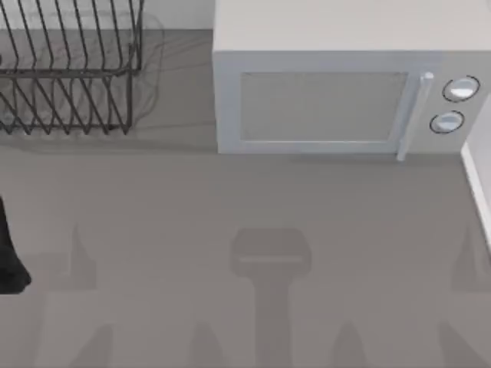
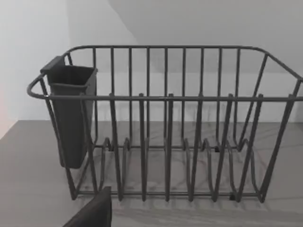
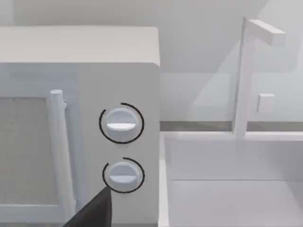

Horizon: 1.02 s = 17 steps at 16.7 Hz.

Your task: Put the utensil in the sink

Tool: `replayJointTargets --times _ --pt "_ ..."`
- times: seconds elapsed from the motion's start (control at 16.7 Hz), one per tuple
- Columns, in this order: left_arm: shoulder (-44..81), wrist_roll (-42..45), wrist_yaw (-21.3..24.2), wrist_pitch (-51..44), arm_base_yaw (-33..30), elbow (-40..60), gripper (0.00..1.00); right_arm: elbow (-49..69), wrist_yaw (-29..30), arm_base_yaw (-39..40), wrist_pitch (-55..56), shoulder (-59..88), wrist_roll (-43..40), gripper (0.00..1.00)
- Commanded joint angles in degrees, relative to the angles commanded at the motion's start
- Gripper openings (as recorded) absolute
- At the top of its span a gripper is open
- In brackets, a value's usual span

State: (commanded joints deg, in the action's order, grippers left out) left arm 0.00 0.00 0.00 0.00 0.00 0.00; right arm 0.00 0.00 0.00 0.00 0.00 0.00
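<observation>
From the top view I see the grey bench (image 1: 230,207) with a dark wire dish rack (image 1: 69,69) at about ten o'clock and a white box-shaped microwave oven (image 1: 337,84) at about one o'clock, its door handle and two round dials (image 1: 454,103) toward its right end. At the right edge, near three o'clock, a thin white rim of the sink (image 1: 479,188) just enters the picture. A black part of my left arm (image 1: 9,257) sits at the left edge, around nine o'clock. Soft grey shadows lie across the bench at six o'clock. I cannot pick out any utensil on the bench here.

In the left wrist view, the wire dish rack (image 2: 180,127) stands upright on the bench, well ahead of the camera, with a dark rectangular plastic cutlery cup (image 2: 71,113) hooked on one end wall. I cannot tell whether anything is inside that cup. One dark fingertip of the left claw (image 2: 92,213) pokes into the frame, touching nothing; how far the claw is open I cannot tell.

In the right wrist view, the microwave's dial end (image 3: 120,142) faces me, and just beside it lies the white sink basin (image 3: 232,189) with a white square-section tap (image 3: 246,75) rising behind it. A dark fingertip of the right claw (image 3: 92,213) shows, holding nothing I can see; its opening I cannot tell.
</observation>
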Motion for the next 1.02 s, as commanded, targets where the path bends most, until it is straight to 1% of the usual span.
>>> replayJointTargets --times 0.18,0.36,0.6,1.02 --pt "0.0 0.0 0.0 0.0 0.0 0.0 1.0 0.57 0.03 -0.33 -0.59 0.67 -0.67 1.0" --pt "0.0 0.0 0.0 0.0 0.0 0.0 1.0 5.03 0.13 -2.72 -5.11 6.19 -6.05 1.0" --pt "0.0 0.0 0.0 0.0 0.0 0.0 1.0 15.48 0.04 -8.08 -16.02 21.8 -19.33 1.0" --pt "0.0 0.0 0.0 0.0 0.0 0.0 1.0 36.84 -0.17 -19.37 -39.98 57.54 -47.43 1.0"
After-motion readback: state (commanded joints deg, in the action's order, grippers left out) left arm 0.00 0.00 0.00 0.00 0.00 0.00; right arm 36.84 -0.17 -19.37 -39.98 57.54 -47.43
